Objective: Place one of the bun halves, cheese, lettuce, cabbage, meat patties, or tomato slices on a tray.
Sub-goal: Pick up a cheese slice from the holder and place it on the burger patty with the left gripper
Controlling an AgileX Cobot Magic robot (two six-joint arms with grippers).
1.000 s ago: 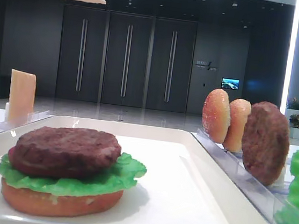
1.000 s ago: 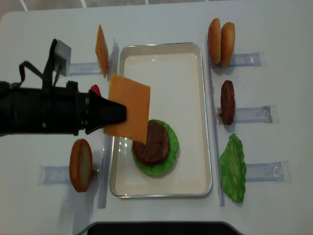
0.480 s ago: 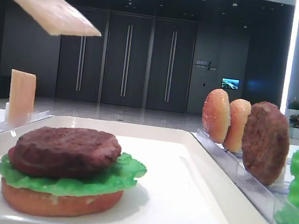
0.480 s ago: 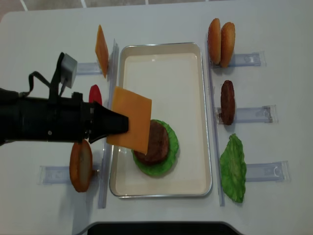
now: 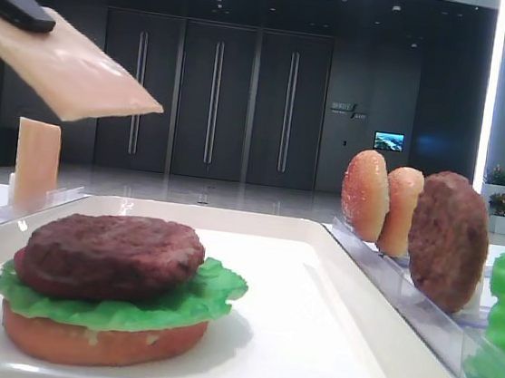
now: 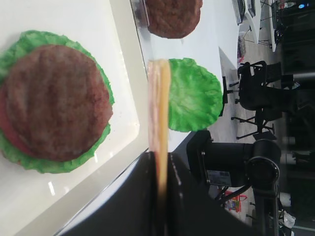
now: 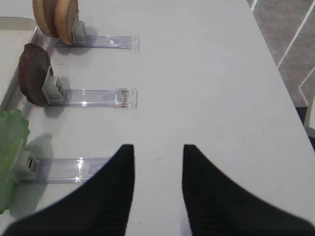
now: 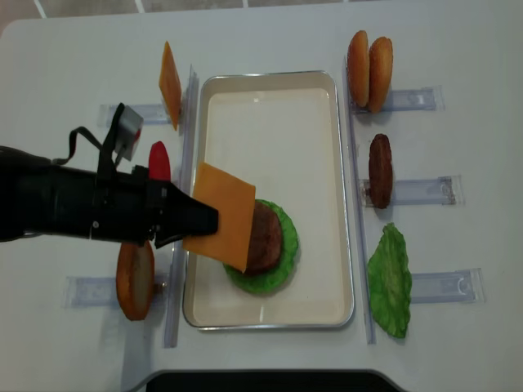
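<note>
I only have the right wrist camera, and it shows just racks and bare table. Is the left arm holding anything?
Observer: Yes, the left fingers are shut on a cheese slice.
Operator: Where is the slice?
Observer: It's in the air, tilted, partly over the patty of a burger stack on the tray.
Operator: What's under that patty?
Observer: A lettuce leaf, with a bun half at the bottom.
</note>
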